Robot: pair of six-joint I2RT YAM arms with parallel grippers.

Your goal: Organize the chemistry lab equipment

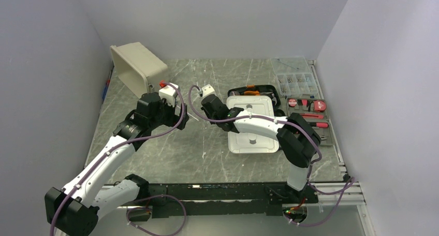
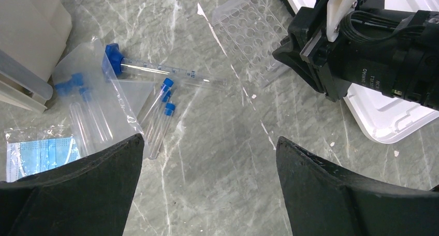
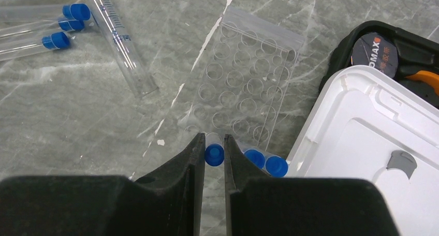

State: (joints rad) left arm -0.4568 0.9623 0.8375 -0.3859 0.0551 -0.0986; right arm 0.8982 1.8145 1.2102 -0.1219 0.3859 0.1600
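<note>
The right gripper [image 3: 213, 143] is pinched almost shut on a blue-capped tube [image 3: 214, 154]. Two more blue caps [image 3: 254, 158] lie just to its right, and the clear perforated rack [image 3: 243, 86] lies directly ahead. The left gripper [image 2: 209, 143] gapes wide and holds nothing, with loose capped tubes [image 2: 160, 117] ahead to its left.

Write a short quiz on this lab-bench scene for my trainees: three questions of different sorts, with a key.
1. True or false: the left gripper is holding a tube.
2. What sits between the fingers of the right gripper? A) a blue-capped tube B) a screwdriver C) a tape measure
3. In the right wrist view, how many tubes stand between the gripped one and the white lid?

Key: 1 false, its jaws are open and empty; 2 A; 3 two.
</note>
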